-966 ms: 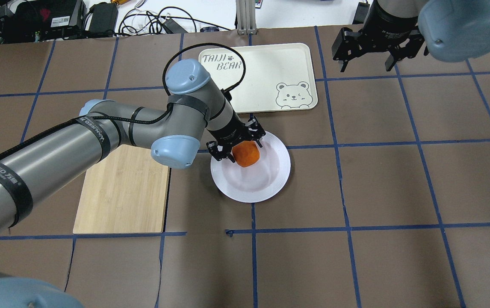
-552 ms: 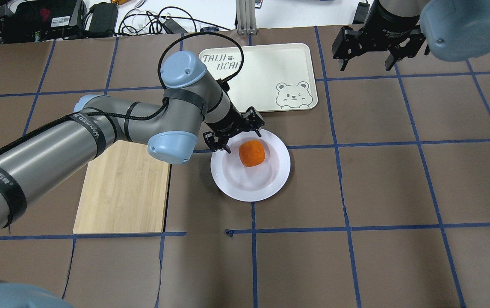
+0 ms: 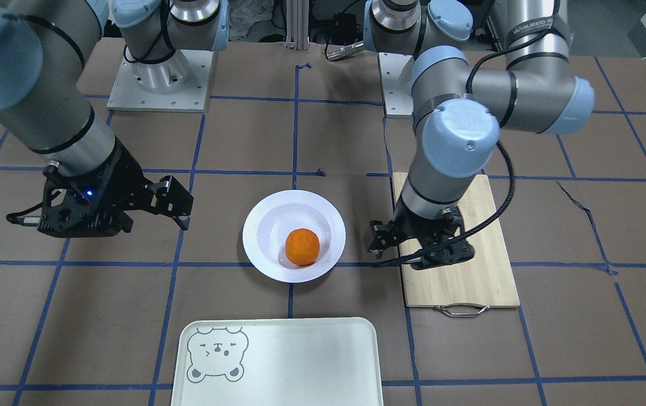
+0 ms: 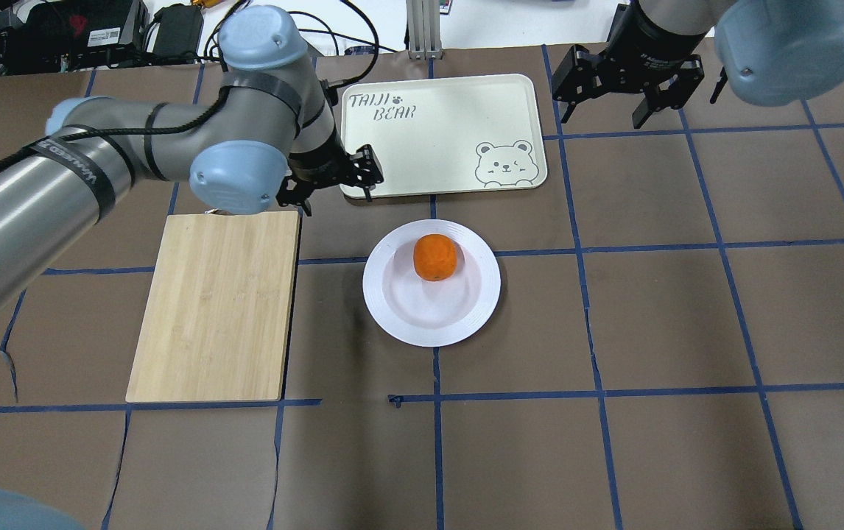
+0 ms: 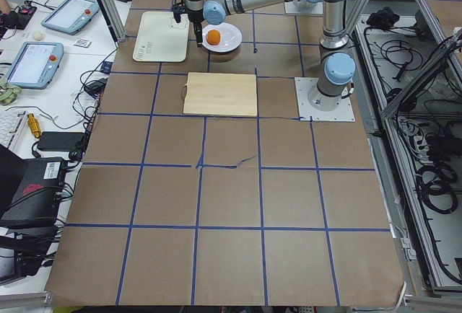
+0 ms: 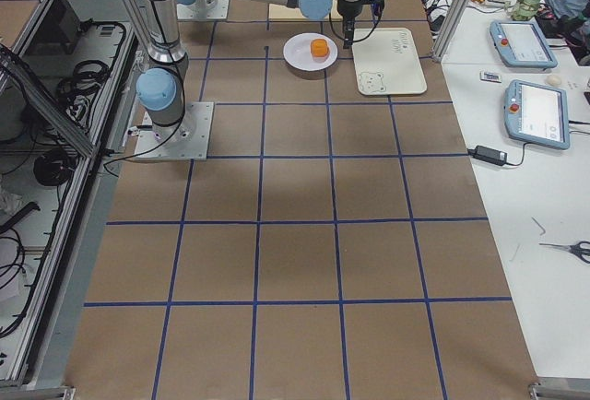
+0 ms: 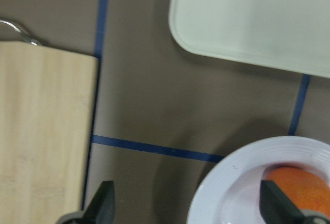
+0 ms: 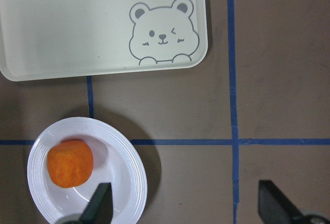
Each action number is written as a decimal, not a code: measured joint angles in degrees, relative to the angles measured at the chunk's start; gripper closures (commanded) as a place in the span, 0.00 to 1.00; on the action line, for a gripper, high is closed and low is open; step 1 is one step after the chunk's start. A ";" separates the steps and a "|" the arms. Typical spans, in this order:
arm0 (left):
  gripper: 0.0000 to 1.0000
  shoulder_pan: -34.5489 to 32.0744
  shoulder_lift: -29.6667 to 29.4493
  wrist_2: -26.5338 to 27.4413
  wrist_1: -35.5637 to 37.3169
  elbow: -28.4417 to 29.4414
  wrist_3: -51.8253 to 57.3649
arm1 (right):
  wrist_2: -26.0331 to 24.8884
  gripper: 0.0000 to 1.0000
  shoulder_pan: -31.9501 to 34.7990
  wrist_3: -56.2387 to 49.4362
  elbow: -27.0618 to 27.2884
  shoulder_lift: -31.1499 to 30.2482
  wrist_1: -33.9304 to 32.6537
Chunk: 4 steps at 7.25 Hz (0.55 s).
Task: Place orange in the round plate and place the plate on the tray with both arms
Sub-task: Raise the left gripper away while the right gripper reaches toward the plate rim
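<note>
Orange [image 4: 436,257] in plate [image 4: 431,338], L hand [image 4: 337,202] apart, nr tray [image 4: 451,110]

Built from smooth grey-silver tubes, both left arm [image 4: 39,199] and right arm [image 3: 47,113]. Capped at each joint with rounded light-blue covers. Banded with black straps, white lettering printed on some. Trailed along the left arm by a black braided cable [image 3: 509,189], strapped down in places. Tipped with black, angular two-finger tools: left gripper [image 4: 337,202] and right gripper [image 4: 602,118], a small blue light on the right one's housing. Bolted to square silver base plates [image 3: 125,96] dotted with screws
</note>
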 measured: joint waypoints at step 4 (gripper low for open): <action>0.00 6.31 5.77 5.24 -7.67 1.01 2.04 | 11.23 0.00 -0.15 3.25 21.50 1.83 -24.52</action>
